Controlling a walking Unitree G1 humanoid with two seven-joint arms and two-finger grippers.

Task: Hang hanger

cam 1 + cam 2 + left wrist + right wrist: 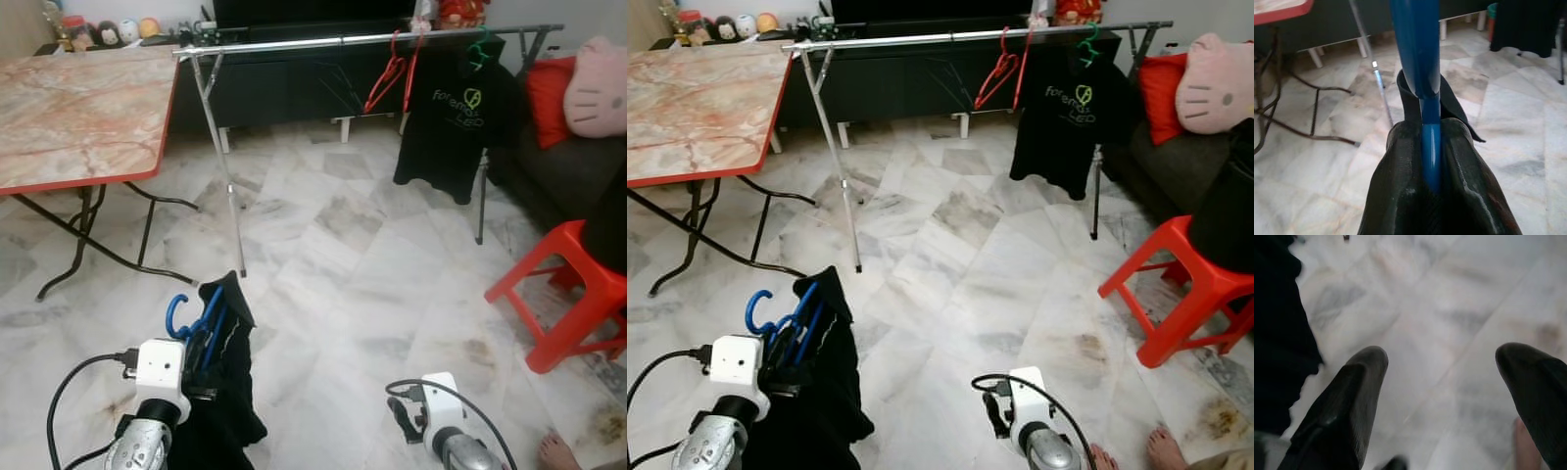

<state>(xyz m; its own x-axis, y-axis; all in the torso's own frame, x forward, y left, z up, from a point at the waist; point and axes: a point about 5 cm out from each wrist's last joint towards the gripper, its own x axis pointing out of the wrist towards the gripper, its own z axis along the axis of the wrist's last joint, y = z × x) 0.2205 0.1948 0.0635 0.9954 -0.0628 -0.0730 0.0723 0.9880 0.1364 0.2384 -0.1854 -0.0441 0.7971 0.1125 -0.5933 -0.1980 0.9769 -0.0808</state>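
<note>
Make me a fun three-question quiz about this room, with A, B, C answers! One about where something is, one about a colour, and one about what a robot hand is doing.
1. Where does the black T-shirt hang?
A. On the metal rail
B. On the table
C. On the red stool

2. What colour is the hanger in the left gripper?
A. Green
B. Blue
C. Yellow

3. How is the right gripper?
A. Shut on a shirt
B. Shut on a hanger
C. Open, holding nothing

Answers:
1. A, the T-shirt hangs from the metal rail by a green hook, near the red hangers.
2. B, the left wrist view shows a blue hanger clamped between the black fingers, with dark cloth draped on it.
3. C, the right wrist view shows its two fingers spread apart over the bare floor.
</note>
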